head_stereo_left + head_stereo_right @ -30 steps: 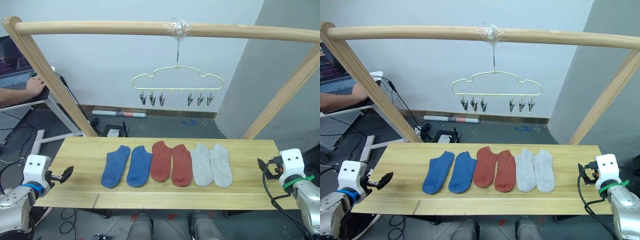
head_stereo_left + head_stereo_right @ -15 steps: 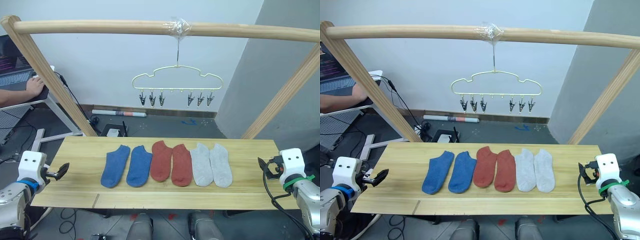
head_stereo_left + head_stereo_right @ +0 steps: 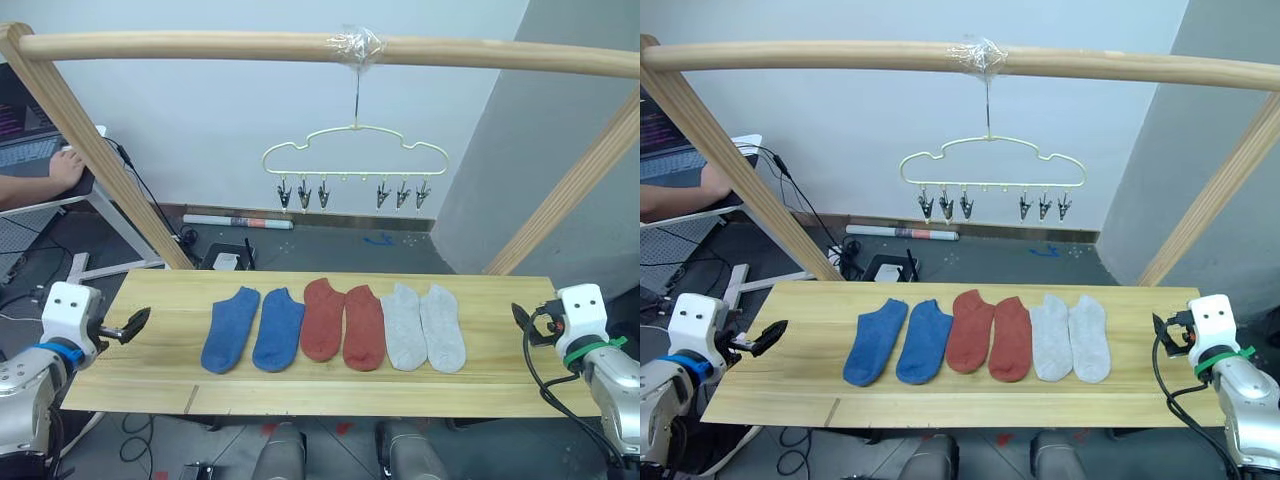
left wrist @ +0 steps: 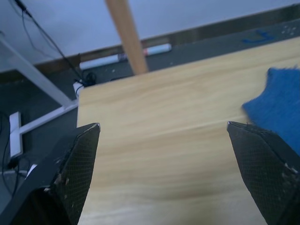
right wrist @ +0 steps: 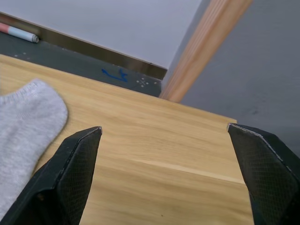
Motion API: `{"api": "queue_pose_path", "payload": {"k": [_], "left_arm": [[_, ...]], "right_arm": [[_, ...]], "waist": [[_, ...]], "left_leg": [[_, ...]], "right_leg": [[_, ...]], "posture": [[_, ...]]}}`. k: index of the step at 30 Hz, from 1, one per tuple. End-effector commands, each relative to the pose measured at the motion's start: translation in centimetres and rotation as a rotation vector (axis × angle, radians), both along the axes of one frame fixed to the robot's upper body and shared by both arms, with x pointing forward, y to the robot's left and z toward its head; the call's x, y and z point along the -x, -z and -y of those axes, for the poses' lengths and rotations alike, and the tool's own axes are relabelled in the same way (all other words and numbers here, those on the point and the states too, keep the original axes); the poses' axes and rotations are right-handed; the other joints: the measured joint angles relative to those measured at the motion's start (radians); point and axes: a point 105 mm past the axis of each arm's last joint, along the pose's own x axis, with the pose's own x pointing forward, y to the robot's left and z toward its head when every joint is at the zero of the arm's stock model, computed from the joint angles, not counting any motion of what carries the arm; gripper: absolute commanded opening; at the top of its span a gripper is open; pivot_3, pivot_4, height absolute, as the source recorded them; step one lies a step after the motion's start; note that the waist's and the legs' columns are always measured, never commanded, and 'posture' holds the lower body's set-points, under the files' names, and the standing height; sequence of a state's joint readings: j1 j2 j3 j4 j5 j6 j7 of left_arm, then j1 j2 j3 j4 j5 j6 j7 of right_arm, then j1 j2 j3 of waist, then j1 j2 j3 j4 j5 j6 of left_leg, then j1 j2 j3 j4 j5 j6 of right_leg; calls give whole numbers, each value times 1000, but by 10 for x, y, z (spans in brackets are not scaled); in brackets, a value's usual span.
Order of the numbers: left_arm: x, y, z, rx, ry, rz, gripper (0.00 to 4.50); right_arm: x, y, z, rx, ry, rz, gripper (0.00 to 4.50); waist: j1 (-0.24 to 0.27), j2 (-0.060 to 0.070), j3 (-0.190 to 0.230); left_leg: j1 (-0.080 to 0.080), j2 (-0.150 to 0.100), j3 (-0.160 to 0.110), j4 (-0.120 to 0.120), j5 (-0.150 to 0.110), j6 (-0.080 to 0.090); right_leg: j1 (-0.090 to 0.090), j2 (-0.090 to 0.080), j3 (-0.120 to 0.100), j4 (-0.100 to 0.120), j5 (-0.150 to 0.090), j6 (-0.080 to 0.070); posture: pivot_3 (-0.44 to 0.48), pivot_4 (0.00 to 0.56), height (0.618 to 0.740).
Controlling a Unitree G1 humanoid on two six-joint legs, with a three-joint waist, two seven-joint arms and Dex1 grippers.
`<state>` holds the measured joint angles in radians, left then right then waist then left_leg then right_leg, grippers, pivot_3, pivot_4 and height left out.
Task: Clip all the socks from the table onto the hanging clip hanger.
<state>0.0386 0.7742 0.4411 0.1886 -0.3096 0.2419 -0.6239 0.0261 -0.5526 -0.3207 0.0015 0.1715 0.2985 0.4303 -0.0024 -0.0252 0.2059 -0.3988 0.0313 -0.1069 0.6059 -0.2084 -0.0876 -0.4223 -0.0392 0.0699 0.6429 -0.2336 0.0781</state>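
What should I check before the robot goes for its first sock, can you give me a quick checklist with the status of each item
1. All six socks lie flat in a row on the table, none overlapping: blue pair, rust-red pair, grey pair. Ok.
2. Clip hanger hangs from the top pole, its clips bare. Ok.
3. Left gripper has its jaws open, holding nothing, over bare table beside a blue sock. Ok.
4. Right gripper has its jaws open, holding nothing, near a grey sock. Ok.
5. Person's hand at a laptop, beyond the frame and away from the table. Ok.
6. Whether each clip opens freely: cannot tell.
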Motion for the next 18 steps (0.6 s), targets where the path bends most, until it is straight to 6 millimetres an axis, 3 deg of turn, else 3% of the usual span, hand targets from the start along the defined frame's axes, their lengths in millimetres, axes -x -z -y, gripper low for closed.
{"api": "queue_pose_path", "payload": {"k": [1,5,7,10,16,18], "left_arm": [[-4,-26,17,13,64,83,4500],[-10,-45,52,68,137,142,3627],[-22,-49,85,101,202,151,3003],[-35,-55,115,150,233,180,3003],[-56,-63,150,221,246,237,3003],[-70,-64,168,245,251,269,3003]], "right_arm": [[-8,-22,-21,-43,-104,58,4484],[-17,-35,-43,-27,-205,85,4500],[-23,-43,-61,-5,-280,107,4500],[-27,-51,-83,-1,-370,127,4500],[-31,-73,-129,-82,-522,183,4500],[-34,-84,-153,-132,-601,216,4500]], "waist": [[0,1,7],[0,2,16],[-1,2,20],[1,2,27],[-8,-1,34],[-14,-1,36]], "left_leg": [[0,0,0,0,0,0],[-1,0,0,0,0,0],[-1,0,0,0,0,0],[-2,0,-1,2,0,0],[-2,0,-1,2,0,0],[-2,0,-1,2,0,0]], "right_leg": [[0,0,0,0,0,0],[0,0,0,0,0,0],[0,0,0,0,0,0],[0,1,0,1,0,0],[1,1,0,1,0,1],[1,1,0,1,1,1]], "posture": [[98,215,740],[92,223,740],[90,229,740],[82,234,740],[44,241,740],[35,247,740]]}}
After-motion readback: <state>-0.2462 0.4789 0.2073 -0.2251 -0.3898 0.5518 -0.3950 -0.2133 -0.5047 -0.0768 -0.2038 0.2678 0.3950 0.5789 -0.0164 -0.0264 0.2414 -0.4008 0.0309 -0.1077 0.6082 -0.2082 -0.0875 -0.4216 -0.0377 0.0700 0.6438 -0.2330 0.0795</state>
